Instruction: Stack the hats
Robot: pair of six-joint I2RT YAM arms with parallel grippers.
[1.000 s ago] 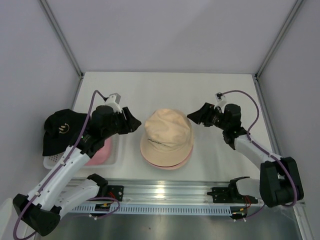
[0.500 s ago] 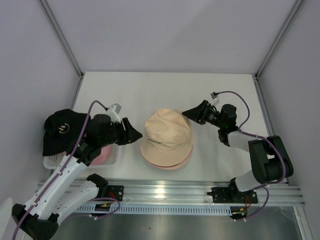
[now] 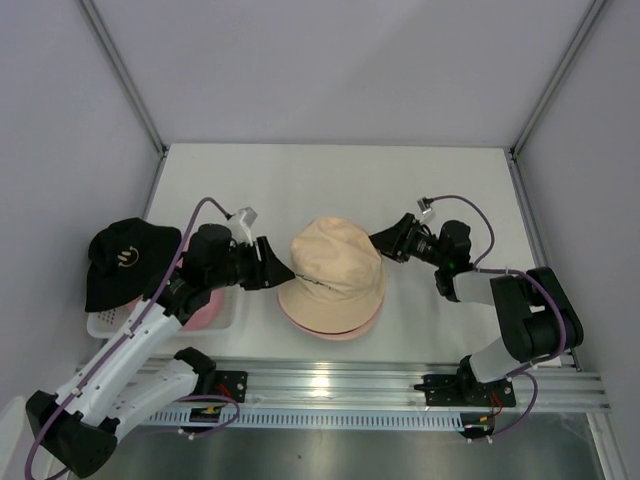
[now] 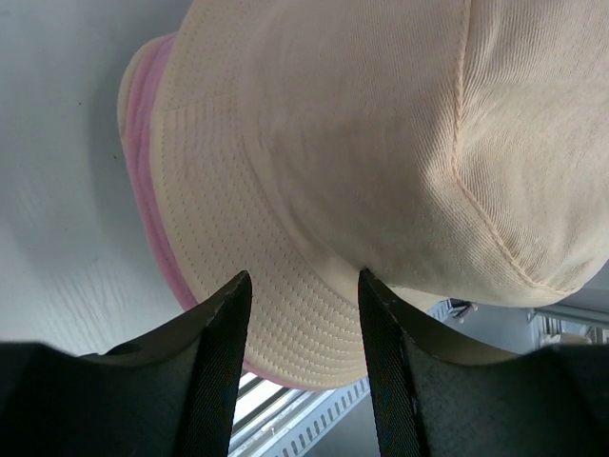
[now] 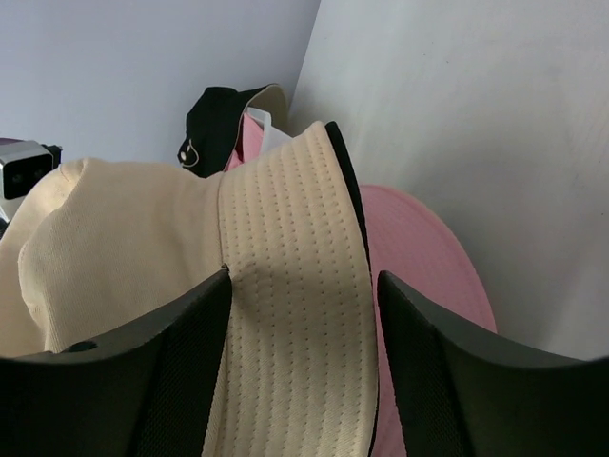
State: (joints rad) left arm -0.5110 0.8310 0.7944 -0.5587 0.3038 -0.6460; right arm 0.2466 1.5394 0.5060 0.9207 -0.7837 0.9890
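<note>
A cream-beige hat (image 3: 335, 268) sits on top of a pink hat (image 3: 330, 333) at the table's middle. My left gripper (image 3: 283, 272) is open at the cream hat's left brim. In the left wrist view the cream brim (image 4: 276, 286) lies between the spread fingers of the left gripper (image 4: 304, 286), with the pink hat's rim (image 4: 152, 224) below it. My right gripper (image 3: 383, 240) is open at the right brim. In the right wrist view the right gripper (image 5: 303, 276) straddles the cream hat's brim (image 5: 295, 314) above the pink hat (image 5: 428, 267). A black hat (image 3: 125, 258) lies at the far left.
A white basket (image 3: 105, 322) at the left edge holds the black hat and another pink hat (image 3: 205, 300). The black hat also shows in the right wrist view (image 5: 219, 119). A metal rail (image 3: 330, 385) runs along the near edge. Grey walls enclose the table.
Both grippers have moved inward to the cream hat, the left rightward and the right leftward and lower. Their open fingers now straddle its brim on each side.
</note>
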